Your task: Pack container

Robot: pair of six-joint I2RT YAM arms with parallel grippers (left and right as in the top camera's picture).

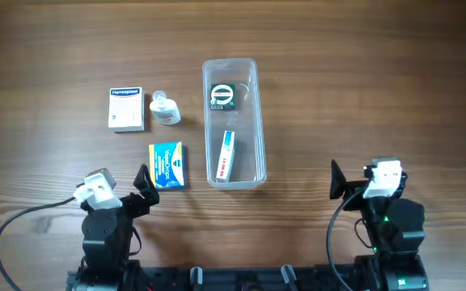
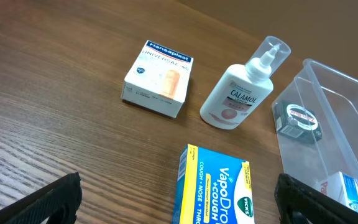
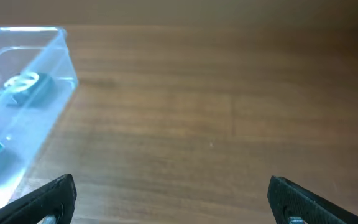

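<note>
Container (image 1: 247, 129) sits mid-worktop (image 1: 379, 81), long axis running from far edge to near edge. We see two items in it: a small dark pack with a round white logo at the far end and a white-red carton (image 1: 226, 155) lying flat at the near end.

Outside, toward the left edge, is the Hansaplast plaster box (image 1: 126, 108). A Calamol lotion bottle (image 1: 165, 109) stands upright between that box and the container, touching neither. Vicks VapoDrops box (image 1: 167, 166) lies closer to the near edge, near the container's left wall but apart from it.

Left gripper (image 1: 146, 187) hovers by the near edge just short of the Vicks box, jaws spread wide, gripping nothing. Right gripper (image 1: 340, 184) is by the near edge, right of the container and apart from it, jaws also spread wide over wood.
</note>
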